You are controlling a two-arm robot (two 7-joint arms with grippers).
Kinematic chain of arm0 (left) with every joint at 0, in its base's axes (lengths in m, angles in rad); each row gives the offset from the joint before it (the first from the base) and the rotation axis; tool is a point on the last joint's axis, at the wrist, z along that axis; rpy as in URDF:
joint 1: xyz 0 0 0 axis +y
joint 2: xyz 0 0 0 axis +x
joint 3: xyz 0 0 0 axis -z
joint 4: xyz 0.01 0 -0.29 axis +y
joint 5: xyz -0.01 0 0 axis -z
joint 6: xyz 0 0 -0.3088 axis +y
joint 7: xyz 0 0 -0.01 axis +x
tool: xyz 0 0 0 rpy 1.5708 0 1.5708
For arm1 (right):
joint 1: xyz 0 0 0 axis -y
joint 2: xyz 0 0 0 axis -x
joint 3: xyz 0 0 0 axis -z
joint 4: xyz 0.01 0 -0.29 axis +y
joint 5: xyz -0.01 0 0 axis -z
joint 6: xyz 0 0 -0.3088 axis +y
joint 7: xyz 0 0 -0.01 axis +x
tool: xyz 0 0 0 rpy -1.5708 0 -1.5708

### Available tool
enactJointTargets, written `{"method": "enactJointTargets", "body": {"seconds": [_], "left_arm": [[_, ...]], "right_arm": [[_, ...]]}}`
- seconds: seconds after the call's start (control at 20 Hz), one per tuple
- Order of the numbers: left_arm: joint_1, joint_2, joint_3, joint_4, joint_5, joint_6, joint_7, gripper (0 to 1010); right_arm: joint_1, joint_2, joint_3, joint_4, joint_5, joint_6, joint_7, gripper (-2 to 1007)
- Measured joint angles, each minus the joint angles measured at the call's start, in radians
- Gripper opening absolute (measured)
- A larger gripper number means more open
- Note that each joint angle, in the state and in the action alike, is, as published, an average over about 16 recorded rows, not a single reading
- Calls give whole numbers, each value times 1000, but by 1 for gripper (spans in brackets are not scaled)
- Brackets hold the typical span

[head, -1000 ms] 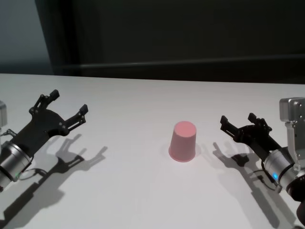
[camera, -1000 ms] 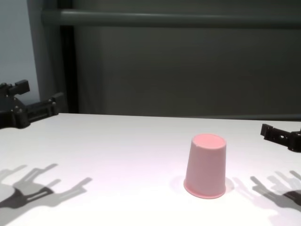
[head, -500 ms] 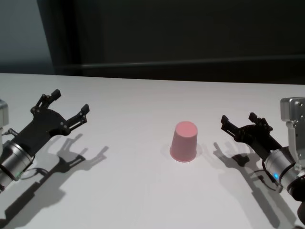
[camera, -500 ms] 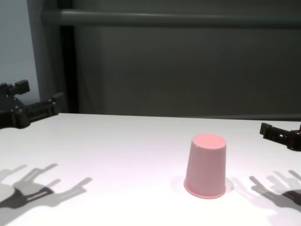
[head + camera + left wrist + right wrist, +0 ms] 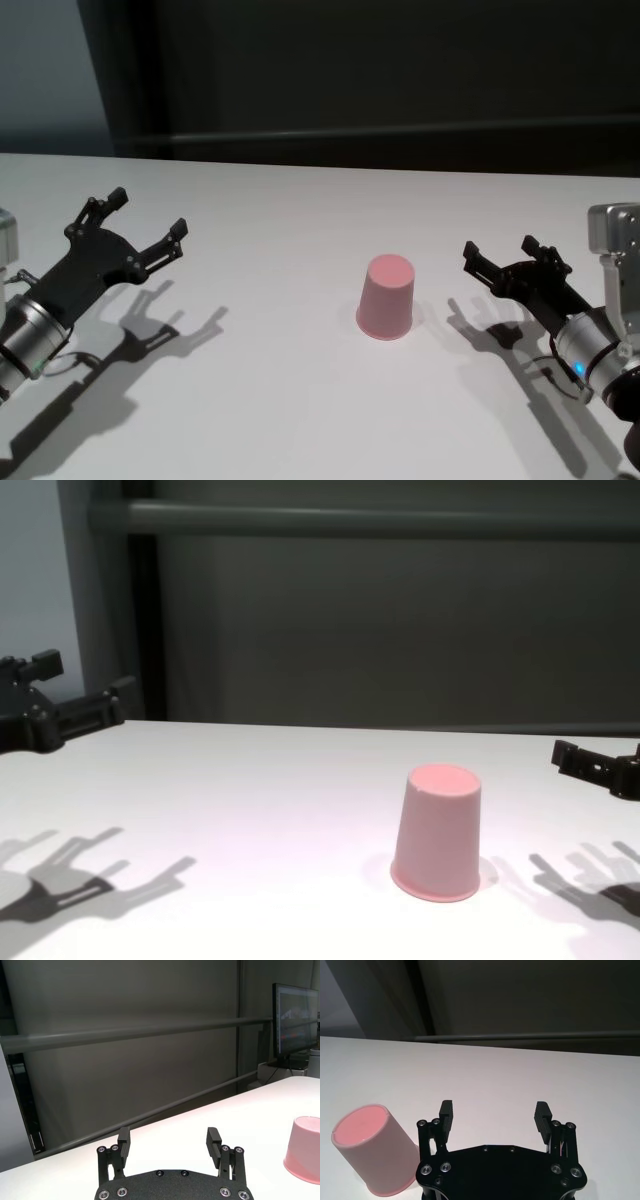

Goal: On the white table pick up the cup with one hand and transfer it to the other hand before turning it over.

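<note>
The pink cup [image 5: 385, 298] stands upside down, rim down, on the white table [image 5: 300, 220], right of the middle. It also shows in the chest view [image 5: 436, 832], the left wrist view [image 5: 305, 1147] and the right wrist view [image 5: 372, 1147]. My left gripper [image 5: 148, 212] hovers over the table's left side, far from the cup, open and empty; its open fingers show in the left wrist view [image 5: 168, 1137]. My right gripper [image 5: 498, 250] is open and empty, a short way to the right of the cup and apart from it [image 5: 494, 1110].
A dark wall with a horizontal rail [image 5: 380, 520] runs behind the table's far edge. A monitor [image 5: 295, 1020] stands beyond the table in the left wrist view. Both grippers cast shadows on the tabletop.
</note>
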Motion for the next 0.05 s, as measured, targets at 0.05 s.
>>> {"method": "enactJointTargets", "body": {"seconds": [0.05], "left_arm": [[0,0,0,0,0,0,0,1001]], "right_arm": [[0,0,0,0,0,0,0,1002]]}}
